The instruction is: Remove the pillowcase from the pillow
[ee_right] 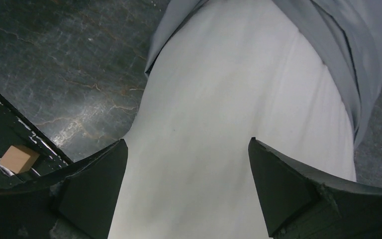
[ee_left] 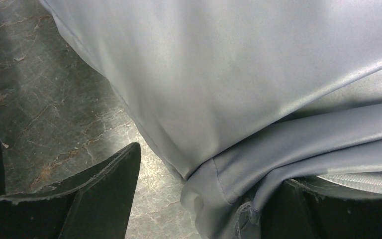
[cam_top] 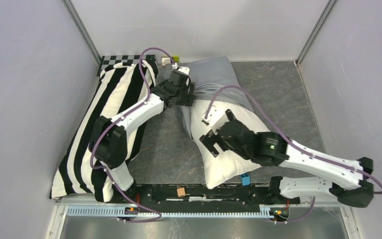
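At the near edge we see a black rail [cam_top: 204, 190] carrying a small tan block [cam_top: 181, 191] and a blue block [cam_top: 245, 179]. In the right wrist view the tan block sits off to the lower left of the right gripper [ee_right: 187, 144].

That gripper hangs over the bare end of the pillow [ee_right: 219, 124] with its two fingers [ee_right: 94, 184] spread wide. The white cloth runs beneath and between them, and neither finger is pinching it. To its left lies the dark marbled table [ee_right: 54, 59].

Beyond the right gripper's fingertips the edge of the pillowcase [ee_right: 348, 45] crosses the pillow. The near half of the pillow is uncovered and the far half is inside the cover (the top view shows this split plainly).

Farther out, the left gripper [cam_top: 189, 92] sits at the left side of the pillowcase, where the cloth is bunched. From its wrist camera we see its fingers [ee_left: 104, 194] standing apart. One is over bare table, while the other has a gathered fold of the grey cloth lying against it. The jaws are not closed on the cloth. Ahead of them the pillowcase is smooth and taut.

To the left of the left gripper lies a long black-and-white striped pillow [cam_top: 94, 129], just beside its arm. Past that pillow, at the back wall, we see a checkered strip [cam_top: 114, 59].
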{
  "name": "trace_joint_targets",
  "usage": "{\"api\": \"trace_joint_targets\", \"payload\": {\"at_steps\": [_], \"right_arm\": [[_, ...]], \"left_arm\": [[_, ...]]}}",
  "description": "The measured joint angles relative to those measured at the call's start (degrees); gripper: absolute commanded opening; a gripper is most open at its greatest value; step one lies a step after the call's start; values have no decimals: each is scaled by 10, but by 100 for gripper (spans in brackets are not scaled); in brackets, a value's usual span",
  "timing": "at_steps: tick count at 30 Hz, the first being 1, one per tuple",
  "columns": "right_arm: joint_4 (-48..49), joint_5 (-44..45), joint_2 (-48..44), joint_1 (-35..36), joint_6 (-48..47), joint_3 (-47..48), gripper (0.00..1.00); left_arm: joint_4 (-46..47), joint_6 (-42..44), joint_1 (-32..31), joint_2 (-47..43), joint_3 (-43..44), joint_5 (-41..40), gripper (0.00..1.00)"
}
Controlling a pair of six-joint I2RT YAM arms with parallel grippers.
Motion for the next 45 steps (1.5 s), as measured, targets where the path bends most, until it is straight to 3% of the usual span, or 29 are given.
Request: {"api": "trace_joint_targets", "payload": {"at_steps": [7,15,17,19,20,24,32,45], "right_arm": [[40,19,115,0,0,-8,98],[66,79,173,-5,6,-76,98],[86,82,173,-17,7,-100,76],[111,86,171,-32,7,-125,22],[122,89,168,-39,4,-137,1],[144,98,136,-52,12,-161,0],[96,75,-30,-68,9,-152,0],[-28,85,-106,-71,11,-70,0]], "left_arm": [[1,0,0,-7,-5,11,83],[0,0,0,-9,-7,11,84],[0,0,-2,-9,-7,12,84],[0,0,-3,-9,-7,12,84],[0,0,-3,-9,-7,13,84],[-3,-1,-4,-9,-10,11,83],[-1,-9,-8,-9,-14,-3,84],[-17,-38,23,38,32,11,87]]}}
